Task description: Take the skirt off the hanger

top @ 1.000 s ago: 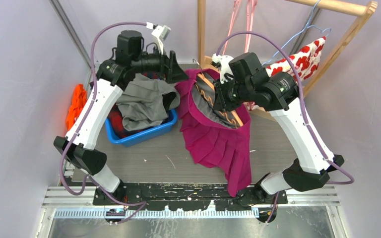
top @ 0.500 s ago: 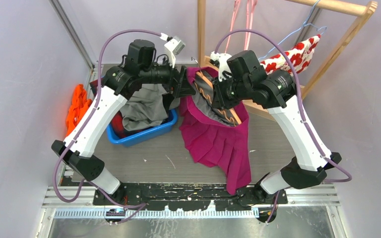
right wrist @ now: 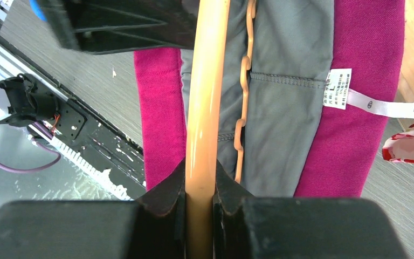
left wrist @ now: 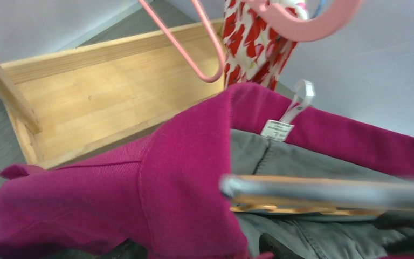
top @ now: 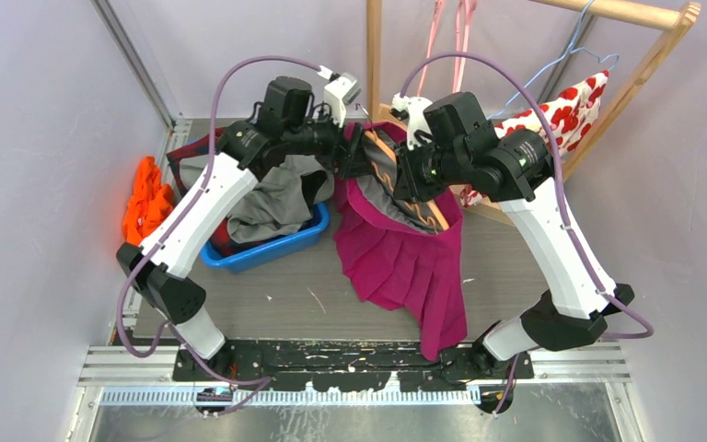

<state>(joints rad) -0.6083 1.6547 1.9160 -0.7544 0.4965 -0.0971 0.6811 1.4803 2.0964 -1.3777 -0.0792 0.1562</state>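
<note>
The magenta pleated skirt with a grey lining hangs from a tan wooden hanger and drapes down onto the table. My right gripper is shut on the hanger's bar, with the skirt's waistband spread beyond it. My left gripper is at the waistband's left end. In the left wrist view its dark fingertips show only at the bottom edge, apart, on either side of a fold of the waistband. The hanger bar is blurred there.
A blue bin heaped with grey clothes stands left of the skirt. An orange cloth lies at the far left. A wooden rack behind holds pink hangers and a red-and-white garment.
My left arm has moved a little right and down at the skirt's waistband. My right gripper has kept its hold on the hanger and hardly moved.
</note>
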